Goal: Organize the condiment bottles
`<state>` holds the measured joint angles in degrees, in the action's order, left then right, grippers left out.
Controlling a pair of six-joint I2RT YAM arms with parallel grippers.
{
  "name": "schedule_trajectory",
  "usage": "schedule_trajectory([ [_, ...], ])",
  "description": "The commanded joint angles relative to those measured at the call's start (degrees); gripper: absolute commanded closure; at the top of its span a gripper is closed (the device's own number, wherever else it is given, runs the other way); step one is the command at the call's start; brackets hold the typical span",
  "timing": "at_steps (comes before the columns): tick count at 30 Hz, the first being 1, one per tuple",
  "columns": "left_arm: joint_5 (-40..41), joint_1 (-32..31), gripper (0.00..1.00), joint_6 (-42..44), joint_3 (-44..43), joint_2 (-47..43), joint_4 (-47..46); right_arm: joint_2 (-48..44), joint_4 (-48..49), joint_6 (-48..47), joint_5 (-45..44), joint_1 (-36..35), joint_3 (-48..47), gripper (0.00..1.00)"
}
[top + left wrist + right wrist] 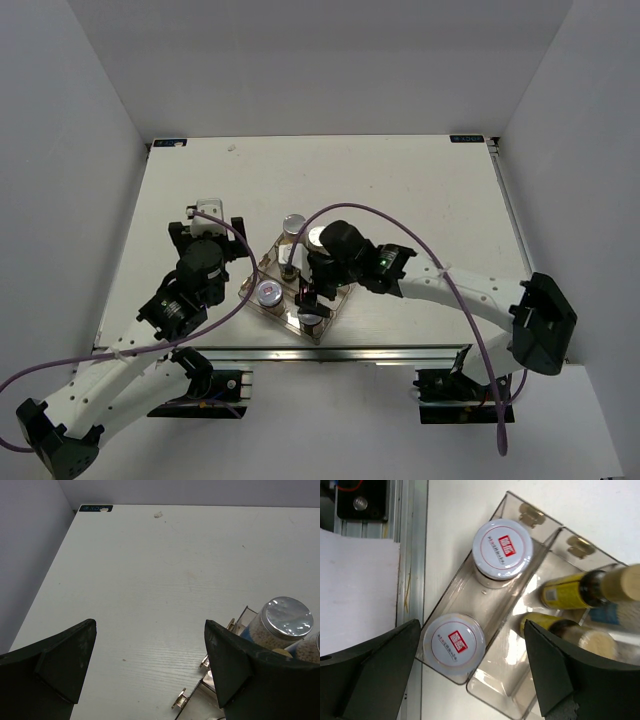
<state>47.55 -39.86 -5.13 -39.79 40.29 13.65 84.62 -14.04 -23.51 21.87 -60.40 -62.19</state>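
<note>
Your right gripper (470, 625) is hanging with its fingers spread wide and nothing between them, so it is carrying no bottle. Directly beneath that gap one white-lidded jar (453, 642) is standing upright. Its twin (502, 547) is sitting just ahead of it in the same compartment of the clear tray (500, 680). In the next compartment, close under one finger, the two yellow bottles (565, 592) are sharing a slot; you cannot tell from here whether they are standing straight. Like is sitting with like, which looks to be the whole point of the sorting.

Your left gripper (150, 625) is also spread and holding nothing, hovering over the table (165, 580). The tray is lying off beside one finger, with a silver-capped bottle (286, 617) standing in it. That arm is probably keeping aside so the two are not crowding each other.
</note>
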Motion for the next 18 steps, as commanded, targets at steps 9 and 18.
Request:
schedule_trajectory([
  [9, -15.9, 0.31, 0.02, 1.78, -2.99, 1.71, -5.3, -20.34, 2.69, 5.31, -21.93, 10.83, -0.22, 0.11],
  [18, -23.03, 0.39, 0.02, 7.41, -5.39, 9.44, -10.04, -34.34, 12.01, 11.11, -35.05, 15.39, 12.53, 0.11],
])
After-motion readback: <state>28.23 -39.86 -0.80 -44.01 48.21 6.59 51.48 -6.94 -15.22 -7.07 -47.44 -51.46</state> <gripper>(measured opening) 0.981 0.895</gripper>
